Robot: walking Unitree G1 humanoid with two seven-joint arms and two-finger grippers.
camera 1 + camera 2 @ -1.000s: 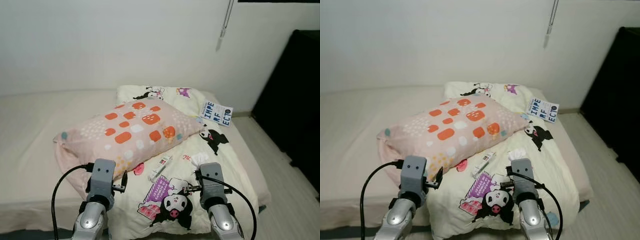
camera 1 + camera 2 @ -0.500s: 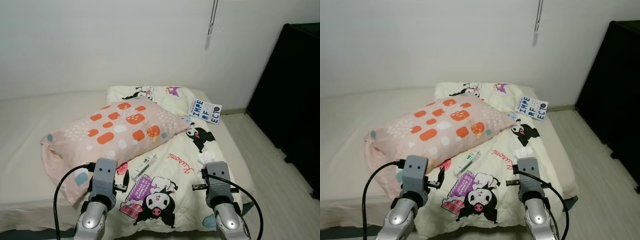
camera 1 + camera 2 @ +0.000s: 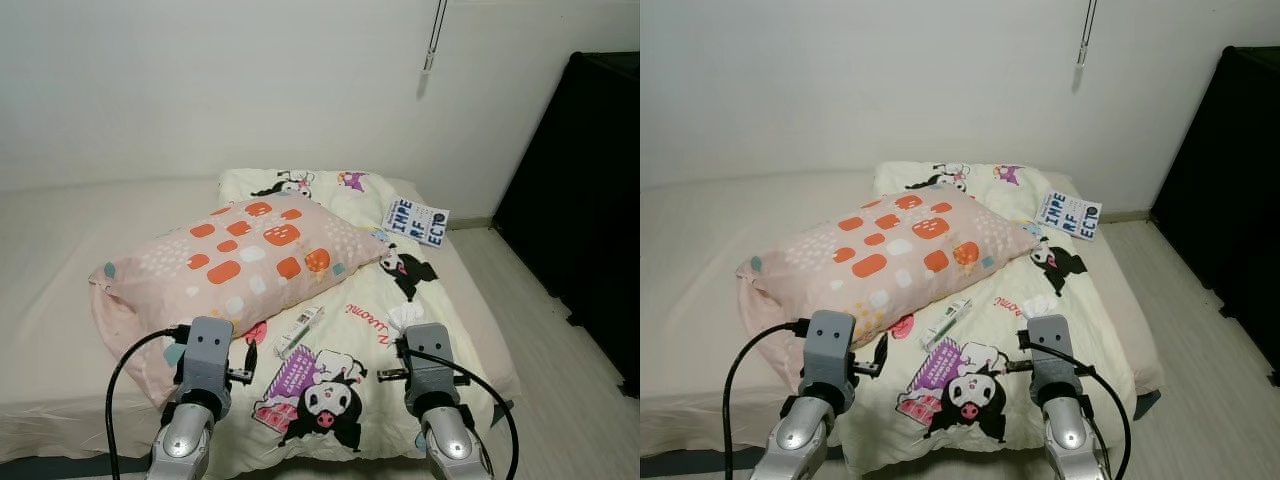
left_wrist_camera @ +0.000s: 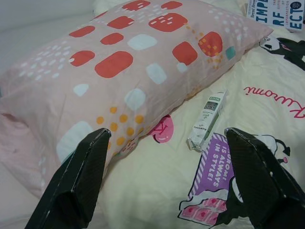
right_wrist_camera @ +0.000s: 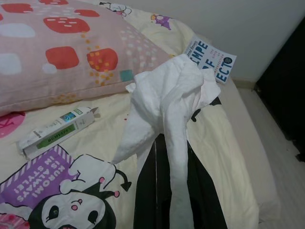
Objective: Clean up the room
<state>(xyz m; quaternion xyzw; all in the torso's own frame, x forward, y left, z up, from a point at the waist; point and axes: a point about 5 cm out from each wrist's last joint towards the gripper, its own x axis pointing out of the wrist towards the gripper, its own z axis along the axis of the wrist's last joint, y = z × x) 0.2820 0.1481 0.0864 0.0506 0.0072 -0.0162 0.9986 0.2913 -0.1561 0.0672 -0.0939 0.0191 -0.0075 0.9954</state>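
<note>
Left eye view: a low bed (image 3: 60,300) stands against a white wall, its right half covered by a cream cartoon-print blanket (image 3: 420,300). A pink pillow (image 3: 230,260) with orange and white patches lies across the blanket's left part. Just beside the pillow's near edge rests a small white-and-green box (image 3: 298,331). At the far right of the blanket lies a booklet (image 3: 417,222) with large blue letters. The left gripper (image 4: 167,186) hovers at the near edge of the bed, fingers spread wide and holding nothing, the pillow and box between them in its wrist view. The right gripper (image 5: 170,176) hangs over the near right part of the blanket, fingers closed on a crumpled white tissue (image 5: 167,102). A dark cabinet (image 3: 590,200) stands at far right.
</note>
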